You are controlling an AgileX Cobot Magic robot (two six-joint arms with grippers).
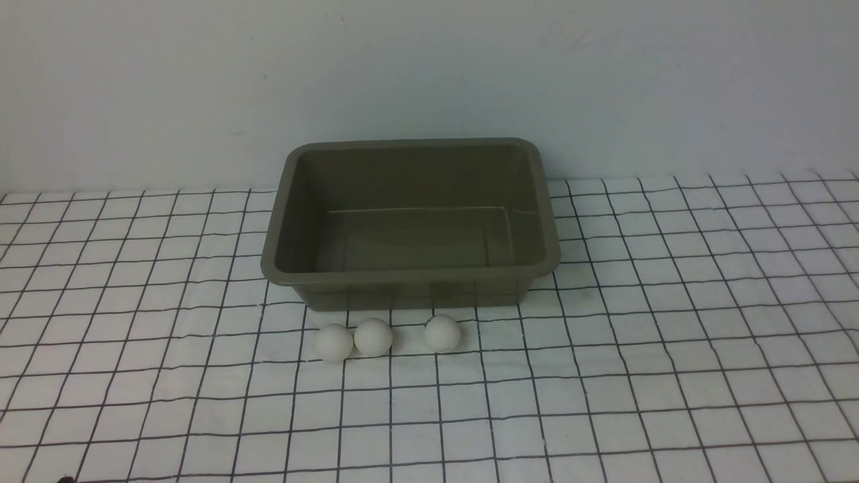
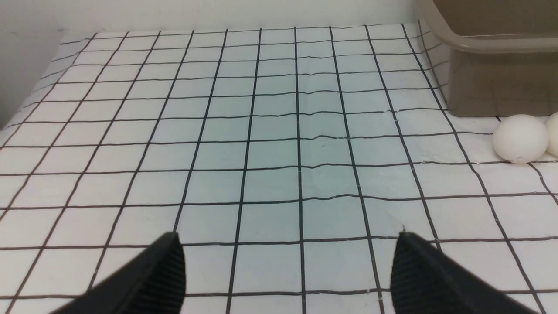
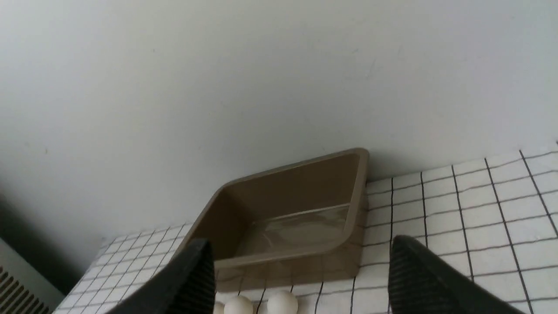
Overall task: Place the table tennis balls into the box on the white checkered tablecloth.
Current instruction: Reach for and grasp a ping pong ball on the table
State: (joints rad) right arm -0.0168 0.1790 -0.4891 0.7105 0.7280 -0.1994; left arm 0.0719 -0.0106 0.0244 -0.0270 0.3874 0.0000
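Checkered tablecloth (image 1: 671,335), box (image 1: 409,276), three balls (image 1: 373,337) (outside it)

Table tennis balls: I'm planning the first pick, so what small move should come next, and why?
Probably ease the right gripper toward the rightmost ball. That gripper is open, empty and high above the tablecloth. All three table tennis balls lie on the cloth just in front of the empty box, and the rightmost one looks nearest to it.

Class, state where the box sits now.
In the front view the box sits centrally on the tablecloth, near the back wall, three balls before it.
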